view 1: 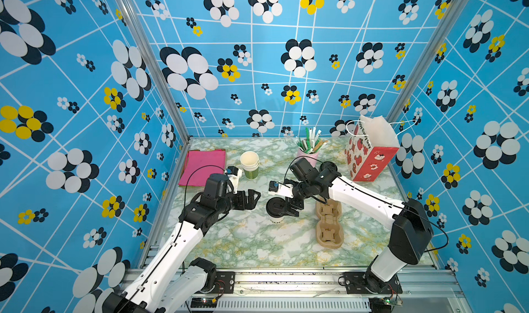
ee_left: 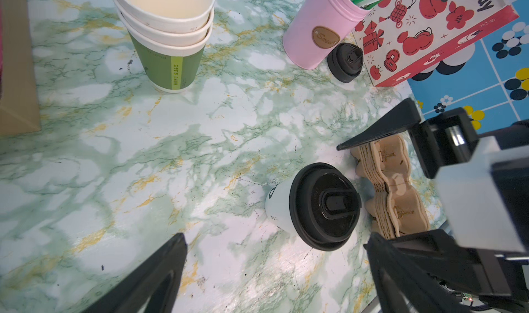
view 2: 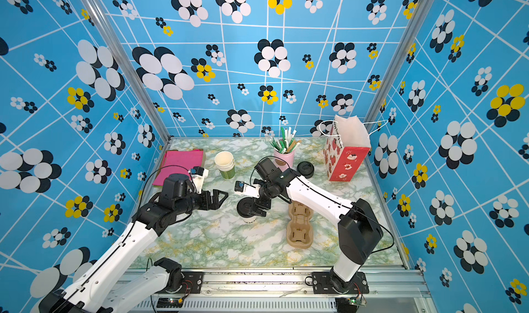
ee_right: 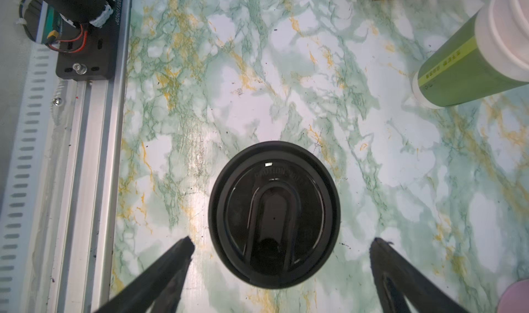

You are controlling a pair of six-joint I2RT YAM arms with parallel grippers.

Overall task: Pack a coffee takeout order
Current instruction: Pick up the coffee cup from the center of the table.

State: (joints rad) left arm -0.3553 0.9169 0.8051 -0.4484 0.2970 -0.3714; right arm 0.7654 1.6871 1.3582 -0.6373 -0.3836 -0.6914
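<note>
finding 1 lidded cup (view 1: 275, 208) upright just beside the cup holder (view 1: 329, 225). hovering the right gripper (ee_right: 282, 241) over it, fingers wide apart, empty. holding the left gripper (view 1: 253, 198) farther from the cup holder, fingers apart too.

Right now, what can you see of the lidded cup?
The lidded cup is pale paper with a small dark print on its side. A glossy black round lid with a raised sip ridge and embossed lettering is pressed on. It stands upright near the middle of the marble table, close beside the brown pulp holder; whether they touch is unclear. The right gripper hangs over it, fingers open wide either side, clear of the lid.
</note>
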